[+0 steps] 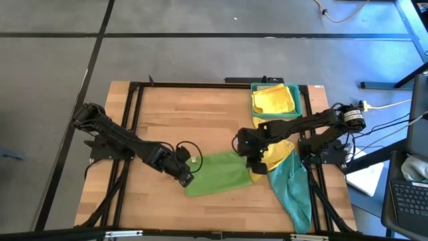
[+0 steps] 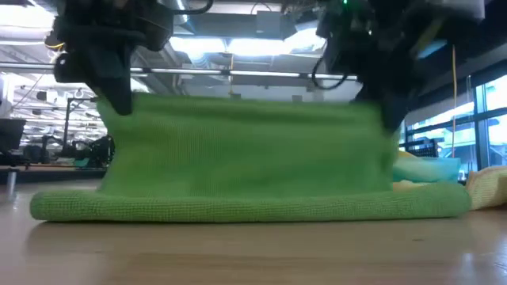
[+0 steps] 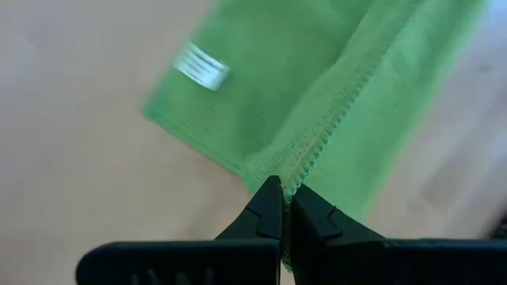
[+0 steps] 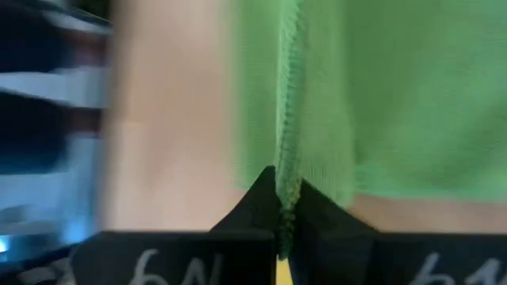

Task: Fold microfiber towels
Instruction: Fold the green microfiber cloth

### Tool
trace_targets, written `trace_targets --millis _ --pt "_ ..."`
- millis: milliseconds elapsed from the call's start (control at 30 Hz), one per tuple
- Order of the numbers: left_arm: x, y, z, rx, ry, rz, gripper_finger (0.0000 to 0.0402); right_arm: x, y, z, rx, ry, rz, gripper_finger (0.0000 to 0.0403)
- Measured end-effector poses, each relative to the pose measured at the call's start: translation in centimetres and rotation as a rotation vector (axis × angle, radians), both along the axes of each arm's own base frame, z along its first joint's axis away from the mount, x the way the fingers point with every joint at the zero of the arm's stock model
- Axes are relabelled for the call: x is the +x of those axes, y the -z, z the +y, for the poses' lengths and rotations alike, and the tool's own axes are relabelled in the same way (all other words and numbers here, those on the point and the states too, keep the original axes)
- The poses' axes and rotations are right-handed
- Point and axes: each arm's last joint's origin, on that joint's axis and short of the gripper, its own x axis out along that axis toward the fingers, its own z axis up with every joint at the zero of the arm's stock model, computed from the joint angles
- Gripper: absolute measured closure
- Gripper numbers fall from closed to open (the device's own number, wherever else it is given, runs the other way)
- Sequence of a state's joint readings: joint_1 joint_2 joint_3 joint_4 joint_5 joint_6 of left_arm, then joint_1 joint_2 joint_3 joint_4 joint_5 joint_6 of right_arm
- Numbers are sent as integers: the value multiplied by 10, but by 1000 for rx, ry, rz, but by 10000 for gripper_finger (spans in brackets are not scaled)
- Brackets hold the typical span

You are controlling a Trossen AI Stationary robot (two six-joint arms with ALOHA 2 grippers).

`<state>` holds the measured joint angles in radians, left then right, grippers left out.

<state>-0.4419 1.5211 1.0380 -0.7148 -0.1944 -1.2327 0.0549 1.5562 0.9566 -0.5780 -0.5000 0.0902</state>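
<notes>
So, high view: green towel [image 1: 217, 175] lies on table [image 1: 167, 127] at about 6 o'clock from centre, long side running 9-to-3. L gripper [image 1: 188, 178] sits at its 9 o'clock end, R gripper [image 1: 255, 165] at its 3 o'clock end, both touching the cloth. Yellow towel [image 1: 275, 155] and teal towel [image 1: 292, 187] lie bunched just beside the green one at 3–4 o'clock, teal trailing toward the table's near edge. Tray [image 1: 305, 100] at 1 o'clock holds another yellow towel [image 1: 274, 99]. Low view: green towel is folded over, upper edge lifted betw. the two grippers, lower fold flat on the wood. L wrist view: L fingers [image 3: 265, 212] pressed together, clamped on the green towel's stitched hem; white label [image 3: 201, 66] shows on the cloth. R wrist view: R fingers [image 4: 255, 202] likewise pinched tight on the green hem, wood beside it.
</notes>
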Motion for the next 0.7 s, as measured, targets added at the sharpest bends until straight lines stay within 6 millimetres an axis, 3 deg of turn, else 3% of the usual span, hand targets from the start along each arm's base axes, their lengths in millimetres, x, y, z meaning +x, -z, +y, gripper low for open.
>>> trace_targets --millis 133,367,567,700 --pt "5 -14 -18 -148 55 -69 401 3 -22 9 254 -35 8 395" --pt "10 -38 -59 -426 136 -273 401 -1 -32 37 489 -123 124 395" --pt "3 -51 -87 -571 136 -392 402 -6 -34 66 488 -254 85 395" --pt "-5 -47 -99 -558 69 -387 401 -6 -32 77 352 -225 28 395"
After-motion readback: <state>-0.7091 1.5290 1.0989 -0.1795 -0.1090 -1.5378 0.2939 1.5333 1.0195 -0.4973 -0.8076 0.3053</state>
